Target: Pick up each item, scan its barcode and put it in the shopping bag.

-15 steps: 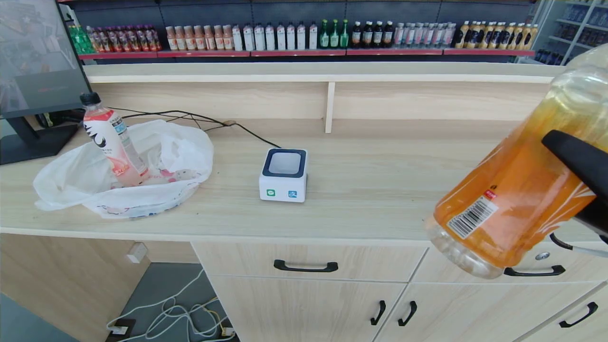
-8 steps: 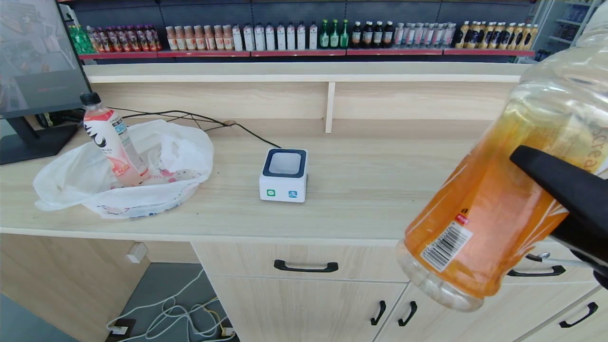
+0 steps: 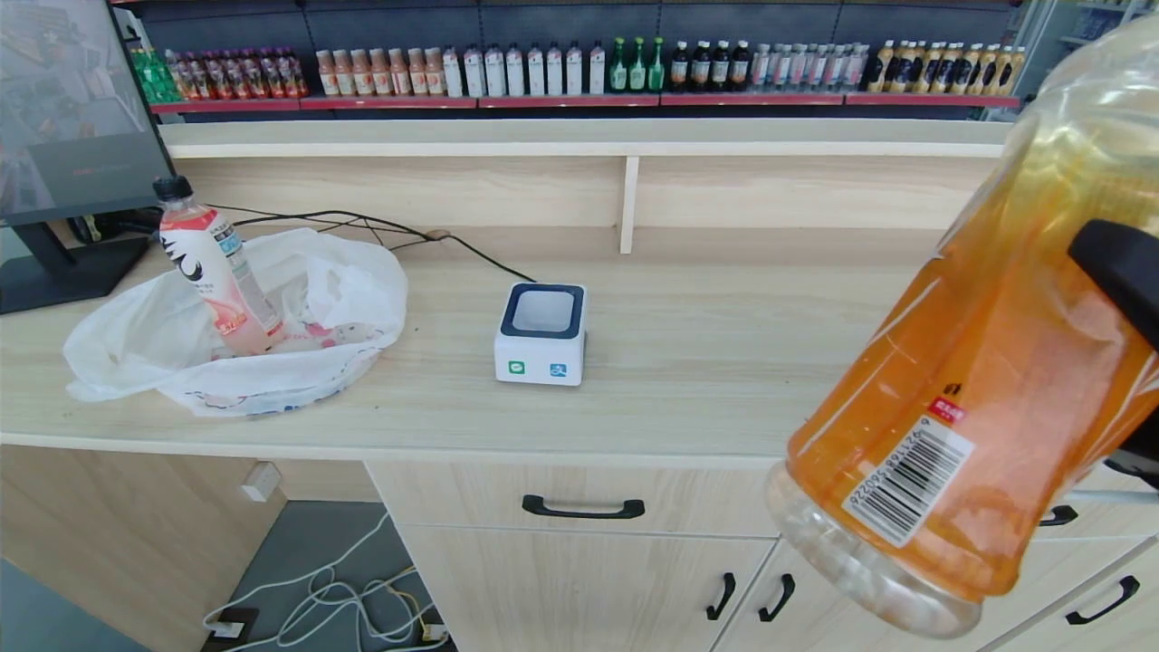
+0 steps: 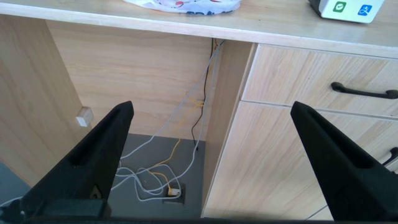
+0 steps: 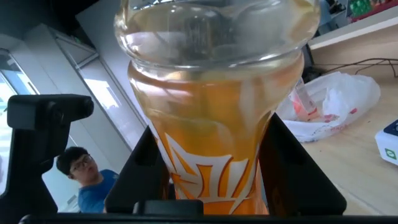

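A large bottle of orange drink (image 3: 978, 362) hangs tilted in the air at the right, off the counter's front edge, with its clear base lower left and its barcode label (image 3: 910, 480) facing the head camera. My right gripper (image 5: 214, 171) is shut on the bottle (image 5: 211, 118); one black finger (image 3: 1118, 272) shows across its body. The white scanner (image 3: 541, 333) sits mid-counter. At the left lies the white shopping bag (image 3: 136, 344), with a pink bottle (image 3: 213, 267) leaning in it. My left gripper (image 4: 211, 162) is open and holds nothing, low in front of the cabinet.
A monitor (image 3: 68, 118) stands at the far left behind the bag. A black cable (image 3: 380, 226) runs along the counter to the scanner. Drawer handles (image 3: 582, 509) line the cabinet front. Shelves of bottles (image 3: 579, 68) fill the back wall.
The orange bottle has come closer to the head camera, its barcode label now larger and lower. Bag, pink bottle and scanner have not moved.
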